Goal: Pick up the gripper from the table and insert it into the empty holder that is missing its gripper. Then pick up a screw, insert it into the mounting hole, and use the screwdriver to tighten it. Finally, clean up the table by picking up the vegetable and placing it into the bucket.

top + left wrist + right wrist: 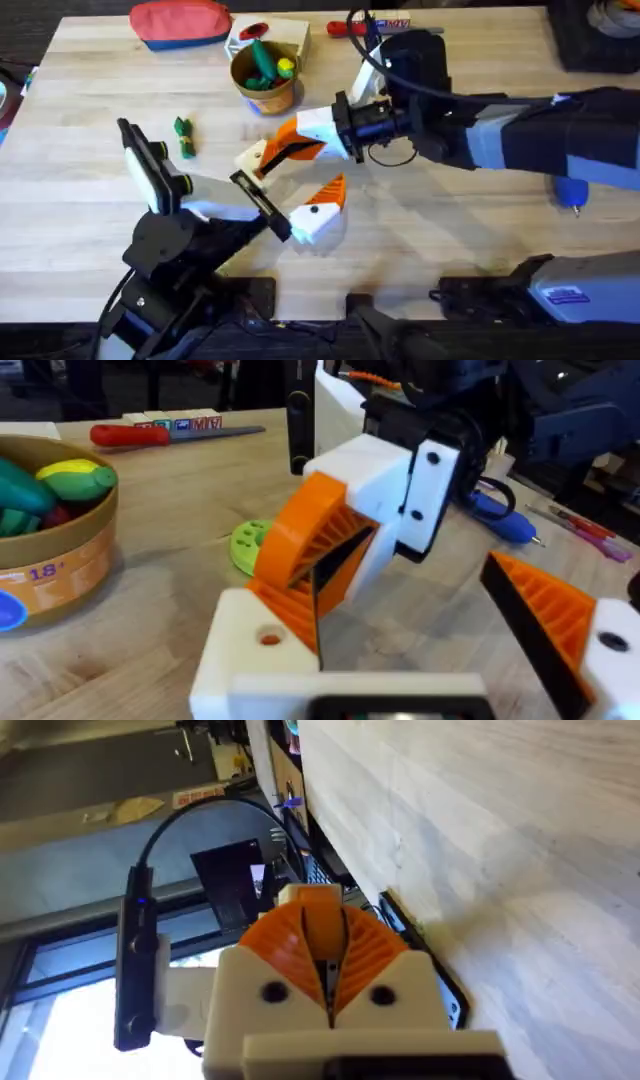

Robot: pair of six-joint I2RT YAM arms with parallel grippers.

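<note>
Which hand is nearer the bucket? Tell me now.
Right. The right hand lies just on the robot's side of the bucket. The left hand lies beyond it, closer still to the robot's bases.

We see orange ribbed pads on the white right gripper (262,158), a dark green vegetable (183,137) with a yellowish end, a tan bucket (266,70) rimmed orange-brown, a bright blue screwdriver (571,192), a lime-green disc (248,545), and pale wood-grain table (450,230).

Right hand (262,157) pinched closed over table centre, left hand (318,210) spread
</note>
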